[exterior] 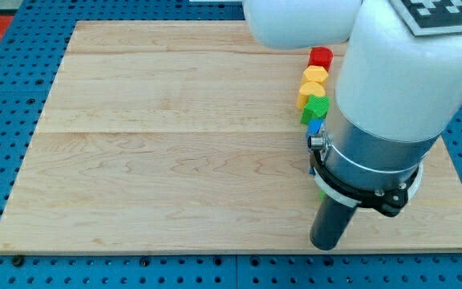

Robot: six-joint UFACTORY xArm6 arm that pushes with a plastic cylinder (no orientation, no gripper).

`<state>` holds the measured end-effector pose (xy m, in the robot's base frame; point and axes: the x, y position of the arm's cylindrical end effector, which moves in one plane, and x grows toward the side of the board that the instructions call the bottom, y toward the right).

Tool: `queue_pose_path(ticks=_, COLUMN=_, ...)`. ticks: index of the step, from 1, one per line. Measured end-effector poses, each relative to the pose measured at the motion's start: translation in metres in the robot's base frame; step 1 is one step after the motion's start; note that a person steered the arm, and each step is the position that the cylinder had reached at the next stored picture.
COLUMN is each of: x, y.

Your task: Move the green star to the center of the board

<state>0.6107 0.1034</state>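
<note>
My tip (326, 246) rests on the wooden board (175, 144) near its bottom right, below a column of blocks. The column runs down the view's right: a red block (321, 56), a yellow block (316, 75), an orange-yellow block (311, 93), a green block (314, 109) and a blue block (316, 126), each touching or nearly touching its neighbour. The green block's shape shows clear of the arm, so I can tell it is the star. A small green sliver (320, 192) shows at the arm's left edge, just above the rod.
The large white and grey arm body (391, 96) covers the board's right part and hides whatever lies there. Blue pegboard (6, 120) surrounds the board.
</note>
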Motion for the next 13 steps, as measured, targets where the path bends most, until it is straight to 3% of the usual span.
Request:
queue_pose_path(ticks=3, x=-0.005, y=0.020)
queue_pose_path(ticks=4, x=-0.042, y=0.138)
queue_pose_path(ticks=5, x=-0.124, y=0.160)
queue_pose_path(ticks=6, x=-0.180, y=0.119)
queue_pose_path(ticks=8, x=-0.194, y=-0.056)
queue_pose_path(ticks=10, x=-0.246, y=-0.099)
queue_pose_path(ticks=11, x=-0.227, y=-0.116)
queue_pose_path(ticks=12, x=-0.220, y=-0.097)
queue_pose_path(ticks=13, x=-0.180, y=-0.107)
